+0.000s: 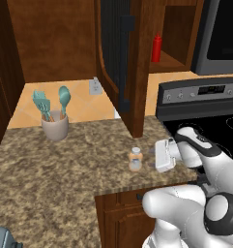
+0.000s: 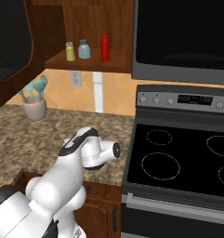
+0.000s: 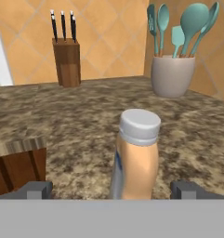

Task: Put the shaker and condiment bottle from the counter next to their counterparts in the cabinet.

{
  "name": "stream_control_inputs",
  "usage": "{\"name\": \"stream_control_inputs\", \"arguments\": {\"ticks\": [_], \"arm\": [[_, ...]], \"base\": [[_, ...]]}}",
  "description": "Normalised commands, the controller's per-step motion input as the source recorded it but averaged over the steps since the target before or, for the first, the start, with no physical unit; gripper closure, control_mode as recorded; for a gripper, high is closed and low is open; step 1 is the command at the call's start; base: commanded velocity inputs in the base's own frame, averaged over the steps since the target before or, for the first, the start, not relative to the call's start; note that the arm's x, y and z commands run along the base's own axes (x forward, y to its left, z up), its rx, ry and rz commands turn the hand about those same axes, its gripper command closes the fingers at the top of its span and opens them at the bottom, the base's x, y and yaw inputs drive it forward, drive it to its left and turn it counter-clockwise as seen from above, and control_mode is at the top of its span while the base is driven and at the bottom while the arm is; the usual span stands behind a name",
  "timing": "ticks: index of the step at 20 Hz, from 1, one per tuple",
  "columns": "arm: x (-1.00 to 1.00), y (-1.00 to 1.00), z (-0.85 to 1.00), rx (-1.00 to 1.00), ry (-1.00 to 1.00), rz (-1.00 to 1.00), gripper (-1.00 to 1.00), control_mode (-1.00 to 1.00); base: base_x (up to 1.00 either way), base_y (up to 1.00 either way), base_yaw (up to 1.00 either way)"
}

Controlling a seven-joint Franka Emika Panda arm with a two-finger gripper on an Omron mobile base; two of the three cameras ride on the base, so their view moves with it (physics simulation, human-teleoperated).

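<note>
The claw [image 3: 111,189] is held wide open, its fingertips [image 3: 36,189] still short of the peach condiment bottle [image 3: 135,155], nothing gripped yet.

Two rear base views share the counter [image 1: 65,160], hand view low — close to bottle [image 3: 134,155]

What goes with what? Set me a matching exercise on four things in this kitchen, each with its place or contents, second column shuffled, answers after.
Things:
1. red squeeze bottle
2. peach bottle with grey cap
3. utensil crock
4. knife block

Descriptions:
A. stands on the counter near its front edge
B. stands on the cabinet shelf beside two shakers
C. holds dark-handled knives, by the tiled wall
D. holds teal spoons and spatulas

Pairs: 1-B, 2-A, 3-D, 4-C
</note>
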Motion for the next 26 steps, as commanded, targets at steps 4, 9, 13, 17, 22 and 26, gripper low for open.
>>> {"name": "stream_control_inputs", "arguments": {"ticks": [4, 9, 13, 17, 22, 26], "arm": [[0.02, 0.1, -0.03, 0.0, 0.01, 0.0, -1.0, -1.0], [0.1, 0.0, -0.13, 0.0, 0.03, 0.0, -1.0, -1.0], [0.17, 0.0, -0.16, 0.0, 0.04, 0.0, -1.0, -1.0], [0.25, 0.0, -0.11, 0.0, 0.03, 0.0, -1.0, -1.0], [0.22, 0.0, -0.05, 0.0, 0.04, 0.0, -1.0, -1.0], [0.07, 0.06, -0.18, 0.0, 0.05, 0.0, -1.0, -1.0]], "base": [[0.0, 0.0, 0.0], [0.0, 0.0, 0.0], [0.0, 0.0, 0.0], [0.0, 0.0, 0.0], [0.0, 0.0, 0.0], [0.0, 0.0, 0.0]]}}
